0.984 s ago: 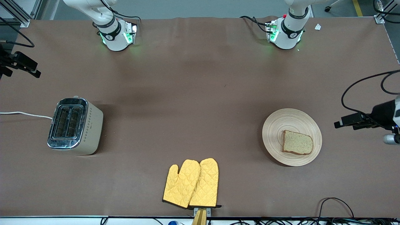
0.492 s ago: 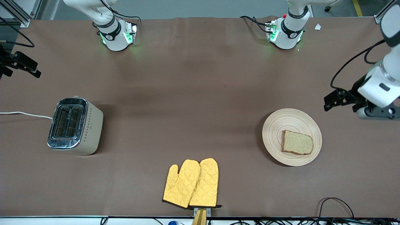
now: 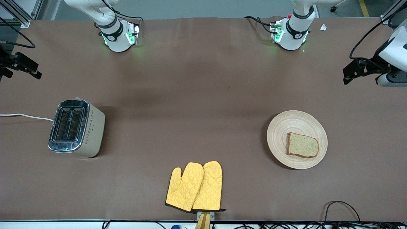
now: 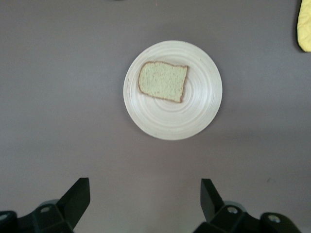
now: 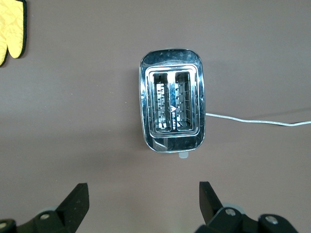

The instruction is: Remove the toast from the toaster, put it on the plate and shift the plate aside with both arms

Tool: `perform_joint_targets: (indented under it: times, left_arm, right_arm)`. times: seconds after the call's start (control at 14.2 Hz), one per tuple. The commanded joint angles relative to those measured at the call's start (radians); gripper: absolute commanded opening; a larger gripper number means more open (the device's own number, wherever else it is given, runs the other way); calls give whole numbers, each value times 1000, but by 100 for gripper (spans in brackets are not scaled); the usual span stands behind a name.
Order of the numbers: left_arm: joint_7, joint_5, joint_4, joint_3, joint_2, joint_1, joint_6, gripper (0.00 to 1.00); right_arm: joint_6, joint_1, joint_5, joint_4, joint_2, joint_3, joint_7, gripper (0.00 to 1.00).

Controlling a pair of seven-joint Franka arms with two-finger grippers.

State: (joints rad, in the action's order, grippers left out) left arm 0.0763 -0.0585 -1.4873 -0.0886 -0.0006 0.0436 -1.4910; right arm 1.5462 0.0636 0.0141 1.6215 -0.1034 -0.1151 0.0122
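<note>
The toast (image 3: 302,145) lies flat on the round beige plate (image 3: 283,133), off its middle, toward the left arm's end of the table. My left gripper (image 3: 348,74) hangs open and empty over bare table at that end, well away from the plate. In the left wrist view the toast (image 4: 163,81) and plate (image 4: 194,111) show whole, apart from the open left gripper (image 4: 144,189). My right gripper (image 3: 33,70) waits open and empty at the right arm's end, and the right wrist view shows it (image 5: 143,190) high over bare table beside the toaster.
A chrome-topped toaster (image 3: 76,128) (image 5: 172,99) with two empty slots stands toward the right arm's end, its white cord (image 3: 25,116) running off the table. Two yellow oven mitts (image 3: 195,187) lie near the front edge, midway along it.
My left gripper has risen and drawn away from the plate, toward the bases' side of the table. The right arm, toast and plate have not moved.
</note>
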Motion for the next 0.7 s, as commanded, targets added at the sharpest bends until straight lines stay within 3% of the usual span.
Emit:
perform_joint_targets:
  times: [0.0,0.21,0.63]
  left_arm:
    - [3,43,-74,1,-62,-24,9,100]
    - [5,66,-148,0,-114,-24,-32,100]
    - [-12,60,-67,0,-75,-22,-23,100]
  right_arm:
    - [-14,-5,9,-8,1,9,11,100]
    - [-14,-4,10,-11,1,9,9,100]
    - [-15,-5,10,-12,1,9,-1,100]
